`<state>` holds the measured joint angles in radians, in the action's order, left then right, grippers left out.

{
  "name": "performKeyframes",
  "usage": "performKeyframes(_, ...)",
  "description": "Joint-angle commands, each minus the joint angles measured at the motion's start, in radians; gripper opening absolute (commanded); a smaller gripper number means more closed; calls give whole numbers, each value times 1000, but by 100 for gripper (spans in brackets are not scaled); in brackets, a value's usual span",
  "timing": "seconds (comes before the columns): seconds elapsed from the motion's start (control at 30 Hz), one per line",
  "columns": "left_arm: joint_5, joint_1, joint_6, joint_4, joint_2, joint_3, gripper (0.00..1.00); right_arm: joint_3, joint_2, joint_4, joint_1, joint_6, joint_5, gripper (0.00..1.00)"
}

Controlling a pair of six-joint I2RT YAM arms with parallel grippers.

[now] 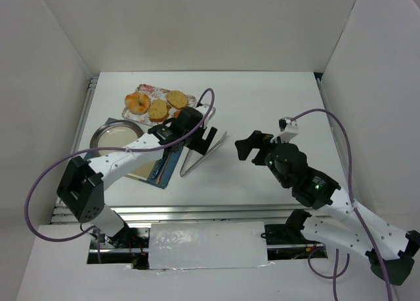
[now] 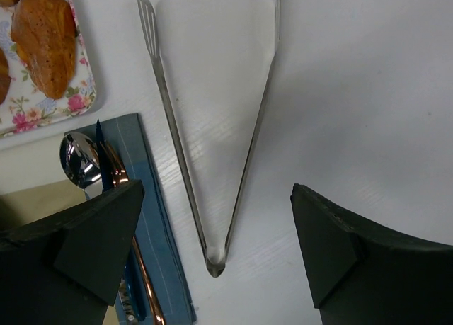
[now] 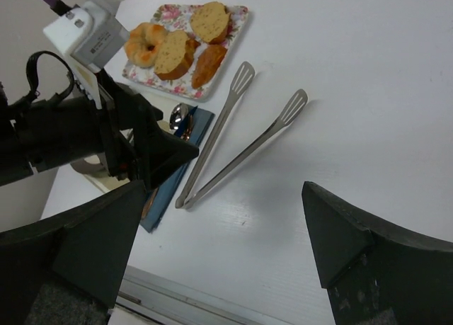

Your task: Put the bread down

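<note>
While left gripper hovers over tongs, jaws wide apart and empty, bread sits on floral tray beyond and left of it; tongs lie hinge-near, 2 tips spread; left gripper nearer bread than right gripper, likewise gaping

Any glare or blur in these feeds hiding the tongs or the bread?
Top view: even light, no glare on the bread; the left arm hides part of the tongs. Left wrist view: tongs sharp, faint shadow between their arms, a glint on the spoon. Right wrist view: tray sharp, near fingers dark and soft.
</note>
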<state>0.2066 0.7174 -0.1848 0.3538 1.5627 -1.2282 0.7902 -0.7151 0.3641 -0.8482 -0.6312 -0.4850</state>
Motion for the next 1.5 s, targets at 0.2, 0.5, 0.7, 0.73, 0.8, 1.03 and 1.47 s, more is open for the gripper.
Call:
performKeyframes(0.2,14,-15,53,-41,5,111,99,-23,68,-20,-6,-4,-23,100)
performKeyframes(0.5,5,-21,61,-26,144,56,100,-25,72,-20,-3,-4,-14,100)
performKeyframes(0.7,36,-21,51,-13,224,-10,100,-25,78,-20,-5,-4,-7,100)
performKeyframes(0.73,36,-21,53,-13,237,-16,100,-25,80,-19,-5,-2,-7,100)
performKeyframes(0.8,40,-21,53,-19,244,-24,100,-26,82,-19,-5,-2,-10,100)
performKeyframes(1.03,83,-19,48,-6,287,-73,100,-26,80,-21,-6,-4,-12,100)
performKeyframes(1.47,28,-38,44,-38,313,-62,99,-29,100,-14,-5,-4,-15,100)
